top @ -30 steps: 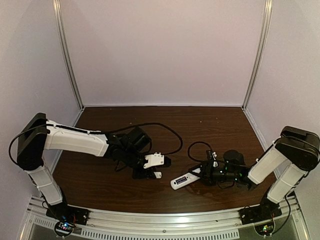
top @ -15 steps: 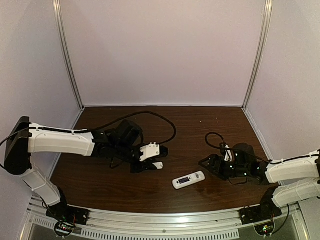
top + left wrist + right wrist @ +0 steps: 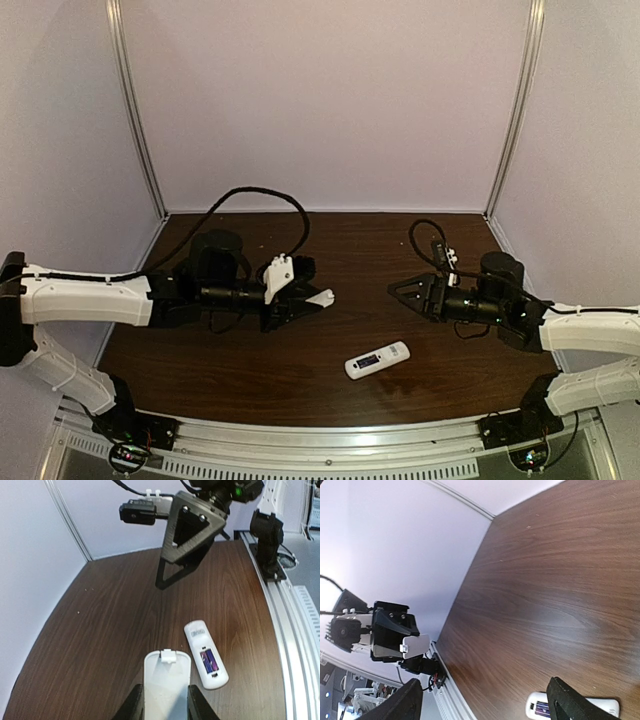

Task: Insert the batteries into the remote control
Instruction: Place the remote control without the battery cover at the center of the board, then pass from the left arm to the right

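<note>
The white remote control [image 3: 377, 360] lies back-up on the table near the front edge, with nothing touching it. Its compartment is uncovered, and two blue-purple batteries [image 3: 209, 661] sit side by side inside. My left gripper [image 3: 305, 300] hovers left of and beyond the remote, shut on the plain white cover piece [image 3: 166, 680]. Across from it, my right gripper [image 3: 398, 290] hangs open and empty above the table, pointing left. In the right wrist view the remote [image 3: 607, 706] shows at the bottom edge behind one finger [image 3: 567, 702], and the cover piece [image 3: 415, 646] shows far off.
Black cables loop over the table behind each wrist, one at the left [image 3: 260, 195] and one at the right [image 3: 430, 240]. White walls close the back and sides. A metal rail [image 3: 330, 445] runs along the near edge by the arm bases.
My right gripper opened, let go of the remote and rose. My left gripper, still holding the cover piece, lifted. The remote stayed put.
</note>
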Controlling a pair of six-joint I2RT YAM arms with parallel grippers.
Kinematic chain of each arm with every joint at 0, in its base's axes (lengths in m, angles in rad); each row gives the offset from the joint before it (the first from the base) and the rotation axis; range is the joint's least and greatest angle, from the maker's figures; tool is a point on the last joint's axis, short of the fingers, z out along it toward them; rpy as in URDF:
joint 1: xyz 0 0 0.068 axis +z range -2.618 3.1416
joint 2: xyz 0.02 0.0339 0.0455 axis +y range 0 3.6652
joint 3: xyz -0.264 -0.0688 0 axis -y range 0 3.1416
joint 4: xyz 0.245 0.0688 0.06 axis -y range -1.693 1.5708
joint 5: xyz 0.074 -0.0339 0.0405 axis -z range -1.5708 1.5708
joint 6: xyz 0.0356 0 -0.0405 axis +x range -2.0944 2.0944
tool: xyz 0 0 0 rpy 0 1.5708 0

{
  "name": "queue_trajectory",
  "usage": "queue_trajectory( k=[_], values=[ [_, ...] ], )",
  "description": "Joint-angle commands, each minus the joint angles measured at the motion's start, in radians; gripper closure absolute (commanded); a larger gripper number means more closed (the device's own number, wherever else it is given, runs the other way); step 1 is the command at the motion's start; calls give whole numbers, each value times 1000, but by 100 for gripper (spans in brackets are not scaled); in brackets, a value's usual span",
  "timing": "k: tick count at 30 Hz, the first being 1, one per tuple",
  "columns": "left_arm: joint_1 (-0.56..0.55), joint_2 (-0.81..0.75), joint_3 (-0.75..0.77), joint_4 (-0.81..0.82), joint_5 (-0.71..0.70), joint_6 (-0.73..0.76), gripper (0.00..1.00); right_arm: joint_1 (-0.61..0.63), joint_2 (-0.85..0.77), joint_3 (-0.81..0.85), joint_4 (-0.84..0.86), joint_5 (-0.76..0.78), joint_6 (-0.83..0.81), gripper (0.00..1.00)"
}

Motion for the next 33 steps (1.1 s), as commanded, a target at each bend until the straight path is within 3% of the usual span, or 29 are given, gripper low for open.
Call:
queue_trajectory(
  k=[1, 8, 13, 21, 33],
  values=[
    [1, -25, -9, 254, 13, -124, 71, 30, 36, 29, 162, -100, 2, 16],
    [-14, 31, 53, 188, -120, -129, 71, 114, 37, 189, 35, -34, -107, 25],
    [-19, 61, 67, 198, -146, -174, 71, 154, 90, 274, -49, 26, -148, 38],
    [-34, 87, 84, 217, -145, -200, 71, 202, 174, 311, -53, 86, -127, 45],
    [-46, 120, 101, 234, -135, -224, 71, 232, 231, 330, -3, 100, -109, 65]
  ],
)
